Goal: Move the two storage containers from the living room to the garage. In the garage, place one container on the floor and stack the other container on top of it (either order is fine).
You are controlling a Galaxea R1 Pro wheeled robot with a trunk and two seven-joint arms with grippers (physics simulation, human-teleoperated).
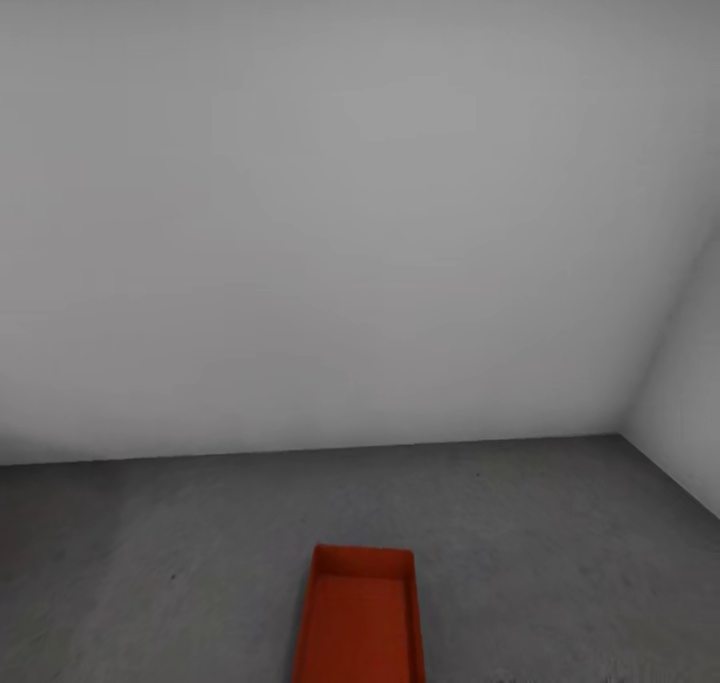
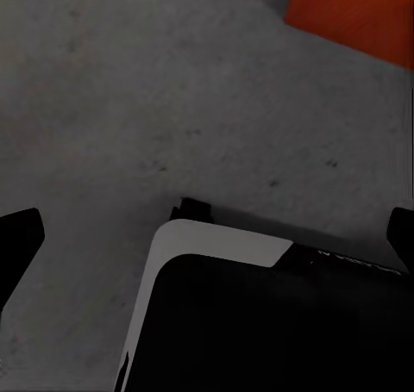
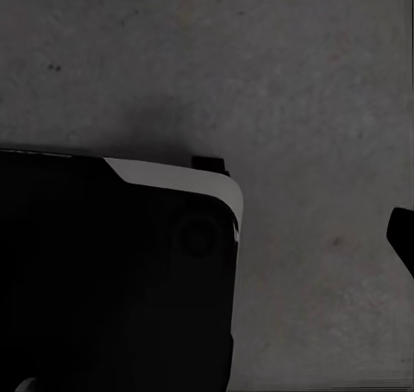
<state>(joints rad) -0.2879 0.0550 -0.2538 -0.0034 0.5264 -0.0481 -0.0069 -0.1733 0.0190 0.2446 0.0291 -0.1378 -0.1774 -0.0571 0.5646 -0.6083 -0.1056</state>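
Left end effector (image 2: 207,228) hanging spread wide over the garage floor, bin just beyond it.

In the left wrist view both dark fingertips (image 2: 19,237) are sitting at opposite edges of the picture with nothing between them, above grey speckled floor (image 2: 129,99) and the robot's black, white-edged base (image 2: 259,314). A corner of the red-orange bin (image 2: 362,17) is showing past the base, apart from the fingers, the rest cut off. The right end effector is showing just one dark fingertip (image 3: 403,237) at the frame edge over the same concrete, so I cannot tell whether it is parted or closed. In the head view a single open-topped, thin-walled bin (image 1: 360,613) is lying flat on the floor (image 1: 150,543) before the white wall (image 1: 330,213), near a corner, its near end cropped.
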